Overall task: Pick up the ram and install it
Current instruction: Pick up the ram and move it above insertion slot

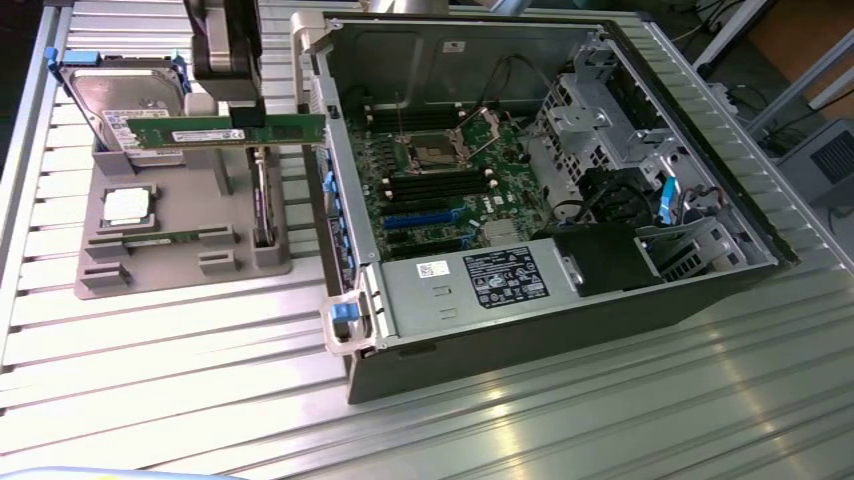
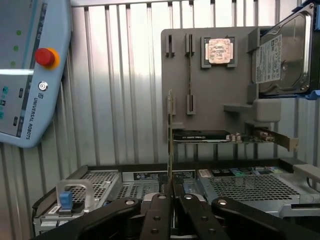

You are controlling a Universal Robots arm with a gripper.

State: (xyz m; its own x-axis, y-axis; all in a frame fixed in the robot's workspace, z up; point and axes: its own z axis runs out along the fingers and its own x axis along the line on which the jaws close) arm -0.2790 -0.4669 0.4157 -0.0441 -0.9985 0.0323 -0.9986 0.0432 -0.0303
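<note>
**Exterior view.** At eleven o'clock in the frame, the gripper point(image 1: 247, 112) is clamped on the upper edge of the ram point(image 1: 187, 131) near its mid-length, probably so that the stick hangs level. The green stick is held on edge, clear above the grey fixture tray point(image 1: 160, 265). Its contact edge apparently faces down, the attitude a memory slot requires. At three o'clock of the tray stands the open computer case point(image 1: 561, 330), its motherboard point(image 1: 461, 195) exposed. The tray carries a second memory stick point(image 1: 263, 205) upright in a slot, a processor chip point(image 1: 127, 205) and, at its twelve o'clock, a hard drive point(image 1: 127, 100).

**Wrist view.** The ram point(image 2: 170, 130) appears edge-on, a thin line rising from between the closed fingers point(image 2: 159, 210).

**Hidden.** The gripper's upper body is cut off by the frame. The pad faces are masked by the stick. Whether the ram's end nearest the case wall touches it cannot be told.
</note>
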